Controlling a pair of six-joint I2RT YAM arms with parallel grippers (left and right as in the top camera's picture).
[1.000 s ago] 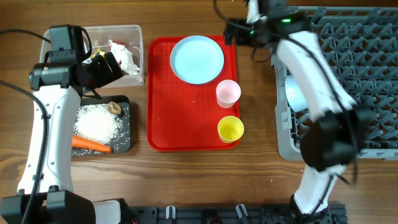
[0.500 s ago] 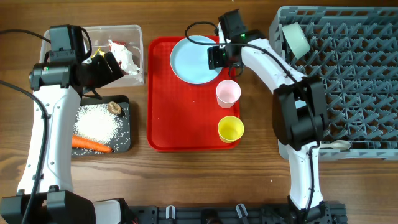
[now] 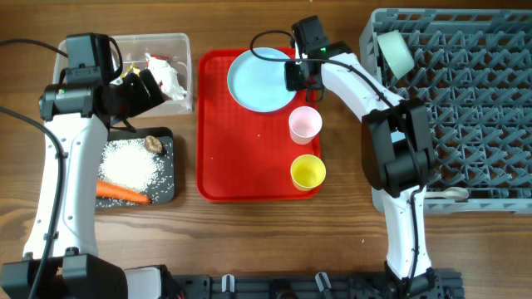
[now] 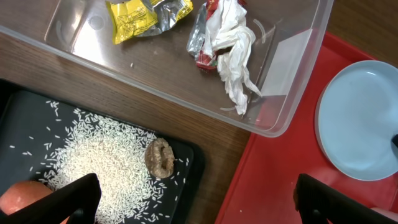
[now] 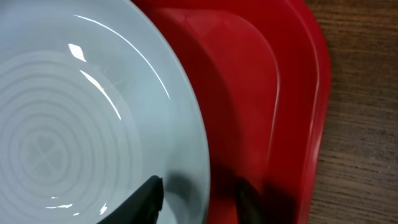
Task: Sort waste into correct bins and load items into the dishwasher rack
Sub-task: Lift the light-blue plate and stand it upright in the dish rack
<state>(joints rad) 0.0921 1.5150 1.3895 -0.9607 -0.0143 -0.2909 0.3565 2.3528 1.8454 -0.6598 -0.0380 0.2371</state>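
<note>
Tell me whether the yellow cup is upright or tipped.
Upright: the yellow cup shows its round open mouth to the overhead camera.

Both arms wear smooth white shells on their long links, the left arm (image 3: 62, 174) and the right arm (image 3: 353, 81) alike, with black housings at the joints. The left fingers (image 4: 78, 199) and right fingers (image 5: 146, 202) are black and blunt. Behind each set, thin black cables (image 3: 268, 33) trail from a boxy black wrist.
</note>
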